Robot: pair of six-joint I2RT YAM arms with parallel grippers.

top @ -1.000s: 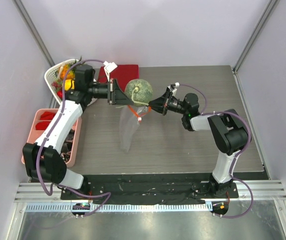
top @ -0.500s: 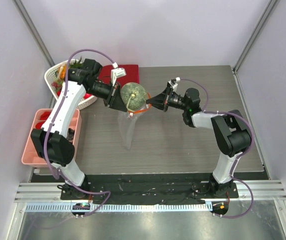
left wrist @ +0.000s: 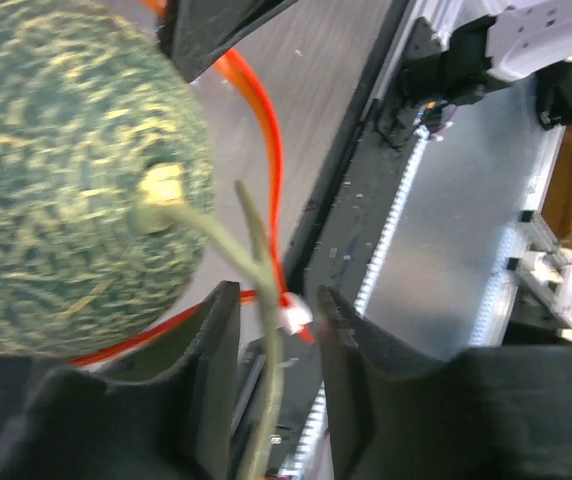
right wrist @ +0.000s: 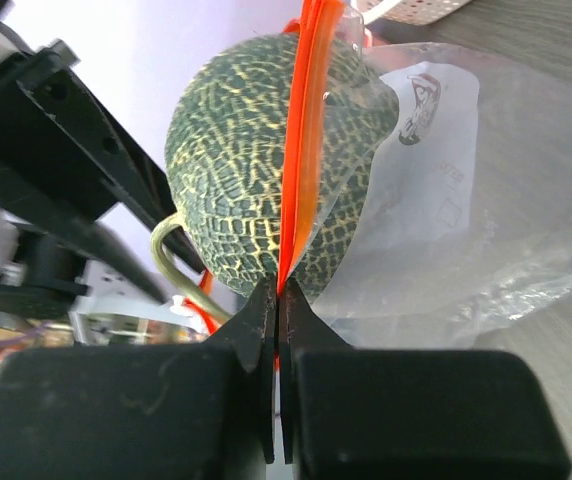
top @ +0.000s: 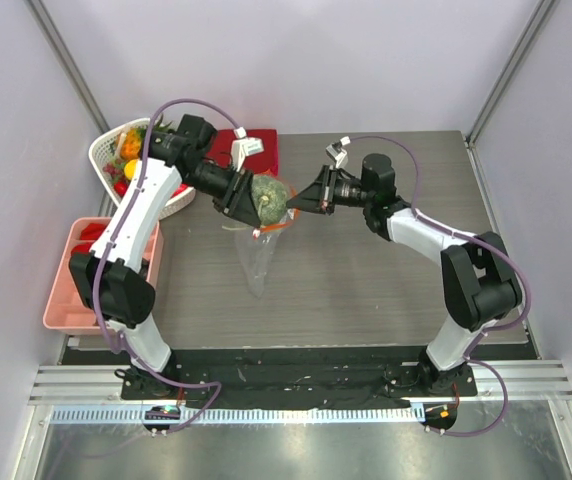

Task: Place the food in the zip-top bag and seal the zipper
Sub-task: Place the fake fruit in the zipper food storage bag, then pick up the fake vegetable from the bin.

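The round green netted melon (top: pixel 271 197) sits at the mouth of the clear zip-top bag (top: pixel 256 260), partly inside the orange-red zipper (right wrist: pixel 306 120) loop. My left gripper (top: pixel 246 197) is just left of the melon. In the left wrist view its jaws (left wrist: pixel 276 300) stand open, and the melon's thin stem (left wrist: pixel 266 380) runs loosely between them. My right gripper (top: pixel 299 200) is shut on the zipper edge (right wrist: pixel 279 290) and holds the bag up, so the bag hangs down toward the table. Behind the strip lies the melon (right wrist: pixel 236 180).
A white basket (top: pixel 106 150) with more produce stands at the back left. In front of it lies a pink tray (top: pixel 66 290). A folded dark red cloth (top: pixel 256 145) lies behind the left gripper. Walls close in the table on three sides.
The left arm carried the melon down into the bag's mouth, and its jaws have opened off the stem. The right gripper stayed shut on the zipper and lifted slightly.
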